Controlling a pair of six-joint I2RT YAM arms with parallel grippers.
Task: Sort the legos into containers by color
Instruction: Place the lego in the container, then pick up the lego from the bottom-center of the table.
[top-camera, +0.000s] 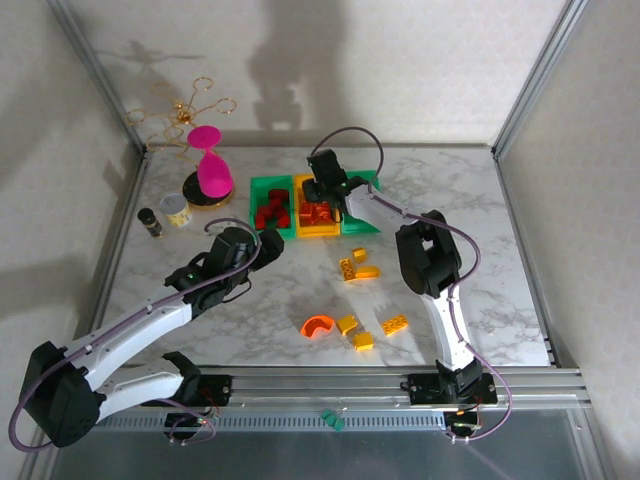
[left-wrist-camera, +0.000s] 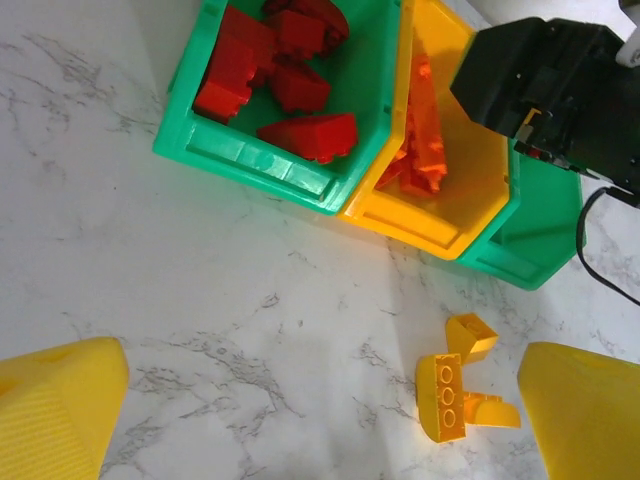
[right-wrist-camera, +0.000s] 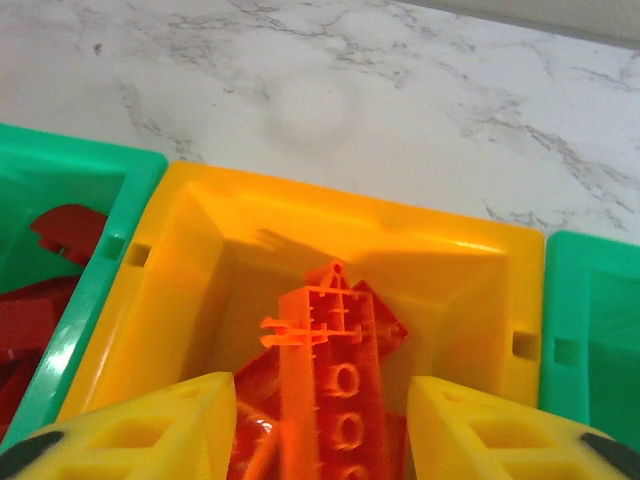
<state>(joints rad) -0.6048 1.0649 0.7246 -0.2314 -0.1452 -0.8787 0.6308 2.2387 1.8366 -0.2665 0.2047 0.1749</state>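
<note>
The yellow-orange bin (top-camera: 318, 230) (right-wrist-camera: 250, 230) stands between two green bins (top-camera: 262, 187) (top-camera: 368, 222). The left green bin (left-wrist-camera: 290, 165) holds red bricks (left-wrist-camera: 270, 75). My right gripper (top-camera: 324, 197) (right-wrist-camera: 318, 400) hangs over the yellow-orange bin, open. A long orange brick (right-wrist-camera: 330, 370) lies between its fingers, underside up, with a gap on each side, on other orange bricks. My left gripper (top-camera: 258, 243) (left-wrist-camera: 320, 430) is wide open and holds nothing, well above bare table left of three yellow bricks (left-wrist-camera: 445, 395). More yellow bricks (top-camera: 363, 341) and an orange arch (top-camera: 317, 326) lie near the front.
A pink hourglass-shaped object (top-camera: 210, 165), a gold wire stand (top-camera: 185, 110) and two small jars (top-camera: 178, 210) (top-camera: 150, 221) stand at the back left. The right arm's black wrist (left-wrist-camera: 550, 80) reaches over the bins. A metal rail (top-camera: 400, 378) runs along the near edge.
</note>
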